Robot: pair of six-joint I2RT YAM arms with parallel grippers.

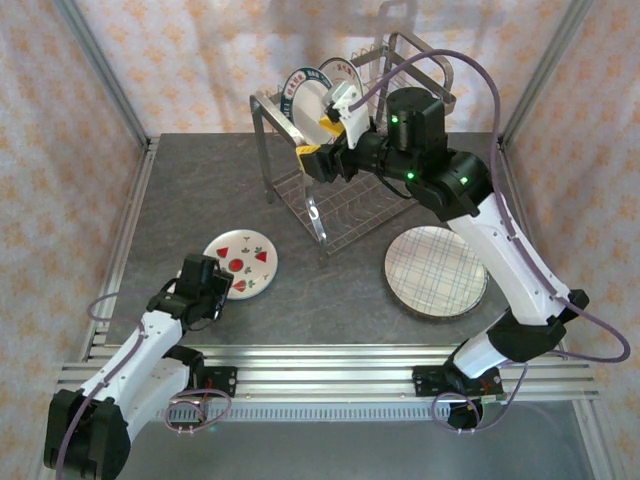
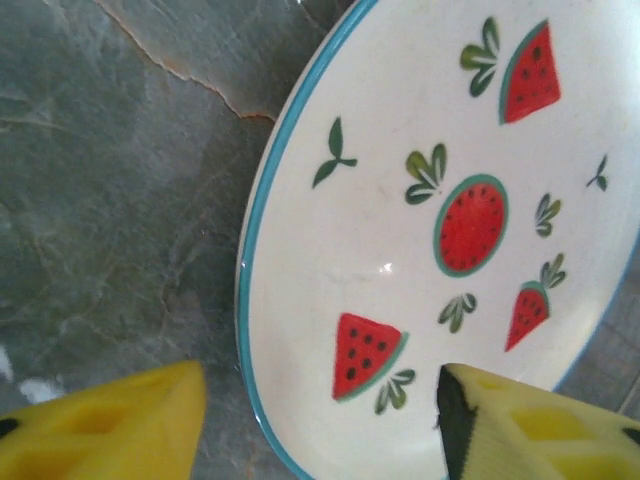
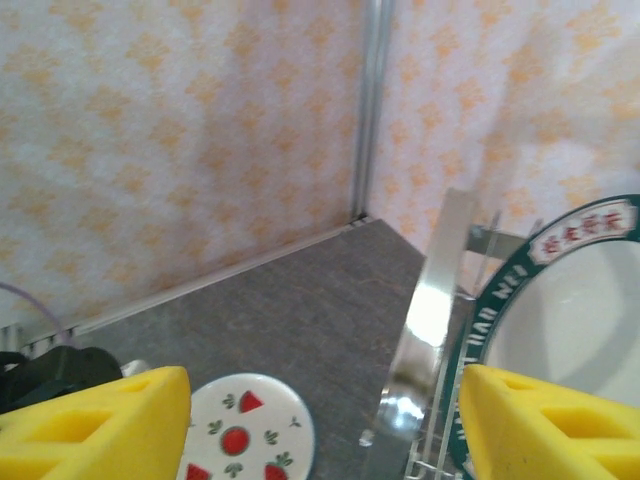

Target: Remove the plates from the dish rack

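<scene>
Two plates are seen unloaded: watermelon plate (image 2: 400, 200) beneath the parted left claw (image 2: 322, 400), plaid plate (image 1: 436, 270) well to the right of the right claw (image 3: 325, 400), spread beside a lettered plate (image 3: 570, 330) left in the dish rack (image 1: 350, 210)

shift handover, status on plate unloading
Left tool open over the white watermelon-print round plate, flat on grey table. Right tool open at the white dark-rimmed lettered plate in the silver wire dish rack. Its shiny post close by that rim.

One dish rack (image 1: 350, 212). Four plates: one watermelon-print plate (image 1: 241, 265) and one plaid-lined plate (image 1: 436, 270) flat on the desk (image 1: 200, 190); two dark-rimmed lettered ones upright in the rack, front plate (image 1: 298, 100) and rear plate (image 1: 340, 68).
</scene>
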